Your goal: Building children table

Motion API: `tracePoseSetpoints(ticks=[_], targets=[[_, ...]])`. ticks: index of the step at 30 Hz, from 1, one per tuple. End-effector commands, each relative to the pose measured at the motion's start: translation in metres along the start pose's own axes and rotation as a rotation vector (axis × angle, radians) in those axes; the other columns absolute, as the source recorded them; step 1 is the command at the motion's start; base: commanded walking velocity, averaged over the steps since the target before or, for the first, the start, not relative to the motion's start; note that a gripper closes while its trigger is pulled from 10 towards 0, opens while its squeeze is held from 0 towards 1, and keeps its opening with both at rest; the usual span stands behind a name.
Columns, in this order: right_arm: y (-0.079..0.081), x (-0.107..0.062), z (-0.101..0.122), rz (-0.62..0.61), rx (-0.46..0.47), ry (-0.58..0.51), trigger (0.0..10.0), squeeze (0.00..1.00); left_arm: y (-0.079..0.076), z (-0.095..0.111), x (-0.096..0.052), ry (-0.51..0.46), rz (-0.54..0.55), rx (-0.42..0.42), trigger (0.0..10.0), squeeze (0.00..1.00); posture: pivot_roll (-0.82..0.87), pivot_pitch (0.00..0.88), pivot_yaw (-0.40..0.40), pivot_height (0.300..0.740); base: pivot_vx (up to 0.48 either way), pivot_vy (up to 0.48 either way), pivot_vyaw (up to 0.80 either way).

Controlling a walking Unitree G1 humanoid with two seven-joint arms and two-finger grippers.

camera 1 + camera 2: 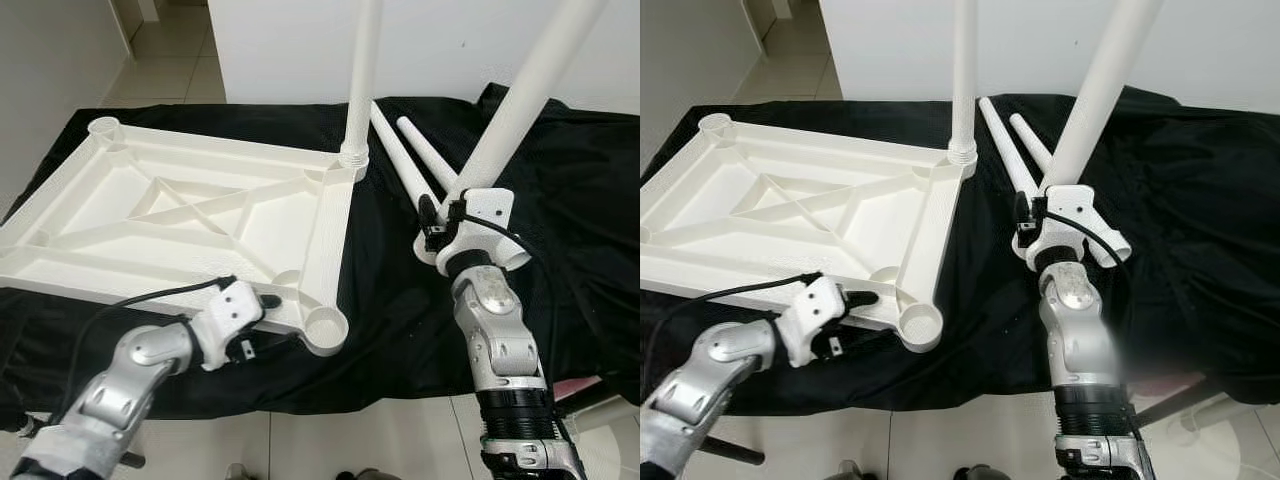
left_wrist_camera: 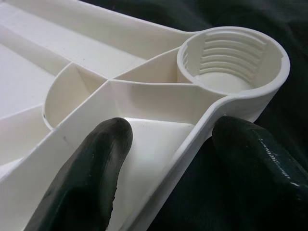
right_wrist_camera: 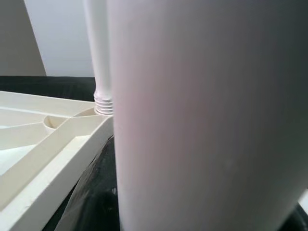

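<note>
Lying upside down across the left half of the head views: the white ribbed plastic tabletop [image 1: 190, 215], on a black cloth-covered table [image 1: 580, 190]. Open astride its near rim: the left gripper [image 2: 166, 159], 1 black finger inside the frame, 1 outside, just beside the empty threaded corner socket [image 1: 325, 330] at lower centre. Gripped in the right gripper [image 1: 445, 222], centre right, fingers closed around its thick end: a long white plastic leg [image 1: 520, 95] slanting up out of the upper right. Already standing upright in the far corner socket, upper centre: 1 white screwed-in leg [image 1: 360, 70]. Probably next: carrying the held leg to the near empty socket. Best done by bringing the threaded end square above the socket, tilting the leg upright first, then lowering and turning gently so the threads catch without crossing; closing the left gripper firmly to stop the tabletop spinning. Resting on the cloth between upright leg and right wrist: 2 spare white tapered legs [image 1: 405, 160]. Worth minding: the upright leg close to the swing path, and the left fingers just beside the target socket.
</note>
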State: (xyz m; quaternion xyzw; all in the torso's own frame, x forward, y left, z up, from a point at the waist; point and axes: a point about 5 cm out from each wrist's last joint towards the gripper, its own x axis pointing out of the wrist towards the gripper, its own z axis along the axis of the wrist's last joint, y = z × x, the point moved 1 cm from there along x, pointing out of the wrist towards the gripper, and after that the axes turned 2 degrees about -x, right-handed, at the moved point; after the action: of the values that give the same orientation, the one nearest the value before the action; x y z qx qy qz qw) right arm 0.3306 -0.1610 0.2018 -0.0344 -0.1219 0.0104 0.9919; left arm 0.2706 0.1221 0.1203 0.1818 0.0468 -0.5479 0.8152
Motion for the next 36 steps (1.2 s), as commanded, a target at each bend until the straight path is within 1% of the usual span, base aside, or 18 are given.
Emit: tracePoseSetpoints(ticks=[1, 2, 3, 4, 5, 6, 9, 10, 12, 13, 16, 17, 20, 21, 23, 32, 33, 36], targets=[[0.003, 0.002, 0.003, 0.004, 0.005, -0.019, 10.0, 0.0, -0.005, 0.0, 0.008, -0.008, -0.044, -0.009, 10.0, 0.0, -0.05, 0.111, 0.019, 0.74, 0.0, 0.0, 0.0], [0.003, 0.002, 0.003, 0.005, 0.006, -0.02, 10.0, 0.0, -0.005, 0.004, 0.014, -0.029, -0.04, -0.021, 10.0, 0.0, -0.05, 0.111, 0.02, 0.74, 0.0, 0.0, 0.0], [0.003, 0.002, 0.003, 0.005, 0.006, -0.02, 10.0, 0.0, -0.005, 0.004, 0.014, -0.029, -0.04, -0.021, 10.0, 0.0, -0.05, 0.111, 0.02, 0.74, 0.0, 0.0, 0.0], [0.004, 0.002, 0.003, 0.005, 0.006, -0.022, 10.0, 0.0, -0.005, 0.009, 0.02, -0.048, -0.041, -0.022, 10.0, 0.0, -0.05, 0.112, 0.022, 0.74, 0.0, 0.0, 0.0], [0.004, 0.002, 0.003, 0.005, 0.006, -0.022, 10.0, 0.0, -0.005, 0.009, 0.02, -0.048, -0.041, -0.022, 10.0, 0.0, -0.05, 0.112, 0.022, 0.74, 0.0, 0.0, 0.0], [0.004, 0.003, 0.004, 0.002, 0.007, -0.024, 10.0, 0.0, -0.005, 0.013, 0.027, -0.068, -0.04, -0.023, 10.0, 0.0, -0.06, 0.113, 0.023, 0.74, 0.0, 0.0, 0.0], [0.003, 0.003, 0.004, -0.003, 0.01, -0.026, 10.0, 0.0, -0.007, 0.022, 0.039, -0.101, -0.044, -0.014, 10.0, 0.0, -0.06, 0.112, 0.027, 0.74, 0.0, 0.0, 0.0], [0.003, 0.003, 0.004, -0.003, 0.01, -0.026, 10.0, 0.0, -0.007, 0.022, 0.039, -0.101, -0.044, -0.014, 10.0, 0.0, -0.06, 0.112, 0.027, 0.74, 0.0, 0.0, 0.0], [0.004, 0.004, 0.004, -0.005, 0.011, -0.027, 10.0, 0.0, -0.007, 0.024, 0.044, -0.112, -0.045, -0.012, 10.0, 0.0, -0.06, 0.112, 0.026, 0.74, 0.0, 0.0, 0.0], [0.004, 0.004, 0.004, -0.005, 0.011, -0.027, 10.0, 0.0, -0.007, 0.024, 0.044, -0.112, -0.045, -0.012, 10.0, 0.0, -0.06, 0.112, 0.026, 0.74, 0.0, 0.0, 0.0], [0.004, 0.004, 0.005, -0.01, 0.015, -0.031, 10.0, 0.0, -0.006, 0.029, 0.052, -0.132, -0.034, -0.01, 10.0, 0.0, -0.06, 0.112, 0.028, 0.74, 0.0, 0.0, 0.0], [0.004, 0.004, 0.005, -0.01, 0.015, -0.031, 10.0, 0.0, -0.006, 0.029, 0.052, -0.132, -0.034, -0.01, 10.0, 0.0, -0.06, 0.112, 0.028, 0.74, 0.0, 0.0, 0.0], [0.004, 0.004, 0.006, -0.011, 0.015, -0.036, 10.0, 0.0, -0.003, 0.037, 0.062, -0.16, -0.012, -0.014, 10.0, 0.0, -0.06, 0.11, 0.028, 0.74, 0.0, 0.0, 0.0], [0.004, 0.004, 0.006, -0.011, 0.015, -0.036, 10.0, 0.0, -0.003, 0.037, 0.062, -0.16, -0.012, -0.014, 10.0, 0.0, -0.06, 0.11, 0.028, 0.74, 0.0, 0.0, 0.0], [0.005, 0.003, 0.005, -0.002, 0.011, -0.034, 10.0, 0.0, 0.0, 0.04, 0.067, -0.168, 0.019, -0.011, 10.0, 0.0, -0.06, 0.112, 0.028, 0.74, 0.0, 0.0, 0.0], [0.009, 0.0, 0.003, 0.011, 0.011, -0.029, 10.0, 0.0, 0.002, 0.042, 0.068, -0.171, 0.035, 0.007, 10.0, 0.0, -0.06, 0.116, 0.031, 0.74, 0.0, 0.0, 0.0], [0.01, -0.001, 0.003, 0.016, 0.017, -0.036, 10.0, 0.0, 0.005, 0.044, 0.067, -0.174, 0.043, 0.014, 10.0, 0.0, -0.06, 0.115, 0.032, 0.74, 0.0, 0.0, 0.0], [0.011, -0.002, 0.004, 0.019, 0.022, -0.042, 10.0, 0.0, 0.008, 0.045, 0.065, -0.175, 0.048, 0.019, 10.0, 0.0, -0.06, 0.115, 0.032, 0.74, 0.0, 0.0, 0.0]])
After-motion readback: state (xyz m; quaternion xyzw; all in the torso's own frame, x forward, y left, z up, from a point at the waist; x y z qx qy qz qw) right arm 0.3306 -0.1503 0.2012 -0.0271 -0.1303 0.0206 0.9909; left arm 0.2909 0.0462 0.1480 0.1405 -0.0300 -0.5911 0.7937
